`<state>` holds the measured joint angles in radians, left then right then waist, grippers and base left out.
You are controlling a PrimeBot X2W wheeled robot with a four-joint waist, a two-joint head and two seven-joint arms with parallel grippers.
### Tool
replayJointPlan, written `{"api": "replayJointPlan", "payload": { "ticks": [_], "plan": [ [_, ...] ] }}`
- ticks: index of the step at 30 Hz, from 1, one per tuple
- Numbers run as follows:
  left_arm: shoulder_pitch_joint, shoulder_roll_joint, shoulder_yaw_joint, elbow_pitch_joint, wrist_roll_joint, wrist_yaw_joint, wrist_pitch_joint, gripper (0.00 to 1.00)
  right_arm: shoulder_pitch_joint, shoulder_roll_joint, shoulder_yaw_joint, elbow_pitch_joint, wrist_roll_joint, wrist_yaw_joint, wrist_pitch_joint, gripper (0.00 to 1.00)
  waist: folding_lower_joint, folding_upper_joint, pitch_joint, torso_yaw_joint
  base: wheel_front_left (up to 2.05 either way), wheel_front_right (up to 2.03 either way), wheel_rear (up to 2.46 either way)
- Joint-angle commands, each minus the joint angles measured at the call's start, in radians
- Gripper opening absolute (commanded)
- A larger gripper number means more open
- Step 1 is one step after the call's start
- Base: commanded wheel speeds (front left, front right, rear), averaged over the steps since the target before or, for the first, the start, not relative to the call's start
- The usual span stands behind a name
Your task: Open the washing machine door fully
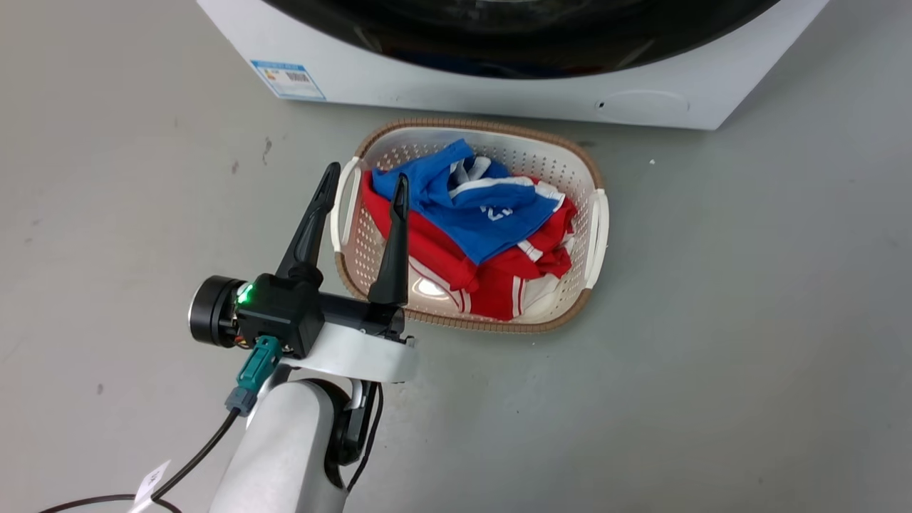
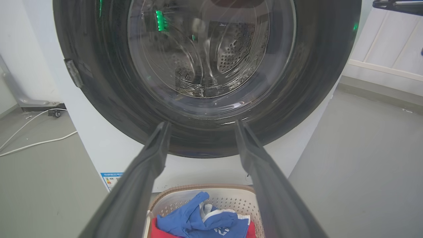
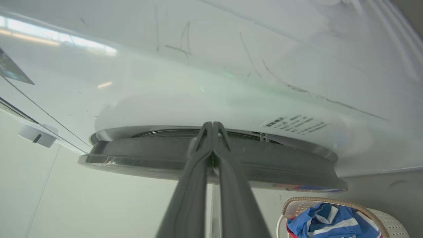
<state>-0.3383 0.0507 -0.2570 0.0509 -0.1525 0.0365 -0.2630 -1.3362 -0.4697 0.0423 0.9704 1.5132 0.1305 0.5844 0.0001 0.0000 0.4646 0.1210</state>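
Observation:
The washing machine door (image 2: 317, 82) has a wide glossy black rim and a clear glass centre, with the steel drum visible through it. It lies close against the white machine front. In the head view its lower rim (image 1: 527, 43) runs along the top edge. My left gripper (image 1: 368, 173) is open and empty; it hangs over the basket's left side and points at the door's lower rim (image 2: 201, 123) from some distance. My right gripper (image 3: 212, 124) is shut, with its tips against the door's rim (image 3: 281, 165), which this view shows edge-on at the seam with the machine front.
A white laundry basket (image 1: 595, 235) with blue and red clothes (image 1: 484, 214) stands on the grey floor right in front of the machine. A small round white flap (image 1: 645, 105) sits low on the machine front. White cables (image 2: 33, 143) lie on the floor left of the machine.

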Motion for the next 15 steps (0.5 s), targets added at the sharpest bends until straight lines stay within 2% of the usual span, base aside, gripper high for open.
{"api": "replayJointPlan", "payload": {
  "ticks": [1,10,15],
  "plan": [
    [-0.018,0.000,-0.002,-0.006,0.002,0.005,-0.003,1.00,-0.041,0.011,0.016,0.014,-0.016,0.000,0.011,0.00,-0.0001,0.0000,0.018,0.006,0.00,0.00,0.00],
    [-0.037,0.000,-0.016,-0.024,-0.007,0.020,-0.003,1.00,-0.203,0.058,0.104,0.080,-0.124,0.000,0.046,0.00,-0.0001,0.0000,0.061,0.014,0.00,0.00,0.00],
    [-0.045,0.000,-0.019,-0.025,-0.010,0.024,-0.003,1.00,-0.224,0.076,0.129,0.080,-0.157,0.002,0.086,0.00,-0.0001,0.0000,0.076,0.017,0.00,0.00,0.00]
  ]
}}
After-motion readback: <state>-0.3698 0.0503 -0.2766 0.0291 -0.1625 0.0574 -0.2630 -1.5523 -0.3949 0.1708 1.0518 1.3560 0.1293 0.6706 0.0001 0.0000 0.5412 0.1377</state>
